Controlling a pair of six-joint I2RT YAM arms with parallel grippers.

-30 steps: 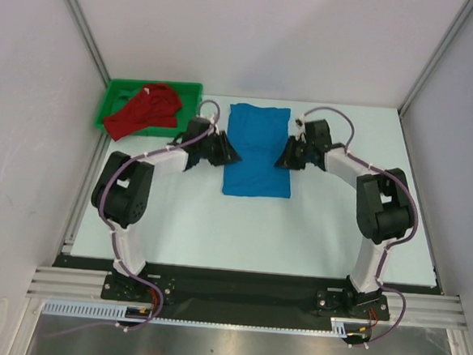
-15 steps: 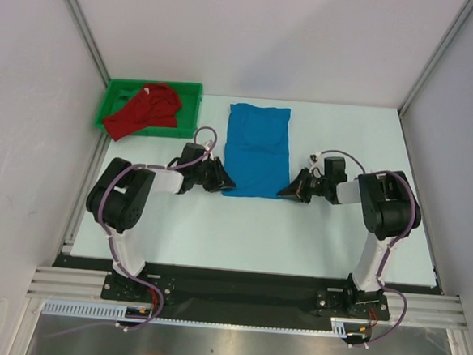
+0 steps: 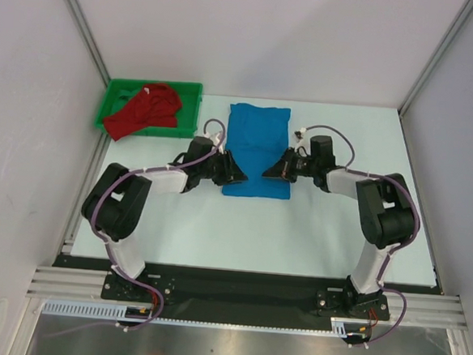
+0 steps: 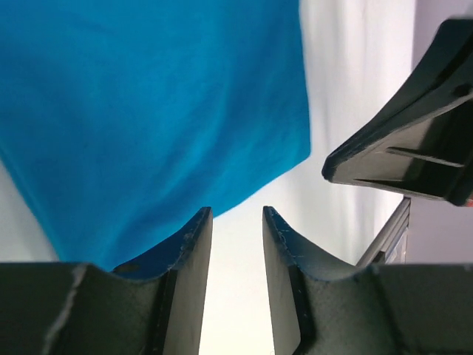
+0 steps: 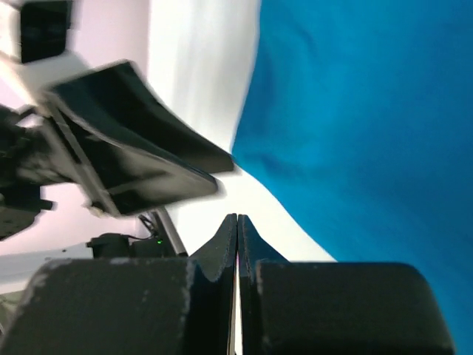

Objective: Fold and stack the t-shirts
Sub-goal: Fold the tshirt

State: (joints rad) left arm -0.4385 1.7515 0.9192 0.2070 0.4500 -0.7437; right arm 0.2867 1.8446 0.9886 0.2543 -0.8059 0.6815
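At the near end of the blue t-shirt [image 3: 258, 138], the left gripper [image 4: 235, 211] stands narrowly parted, the right gripper [image 5: 236, 217] pinched closed, seemingly on nothing.

Your top camera looks down over the whole desk [image 3: 314, 232]; both wrist cameras, close in, share the near edge of the blue shirt [image 3: 259, 147].

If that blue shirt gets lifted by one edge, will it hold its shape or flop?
Probably flop: the blue shirt lies flat with soft wrinkles, so it would likely drape and unfold. It looks thin, so likely light. Pushed, it may bunch rather than slide on the table.
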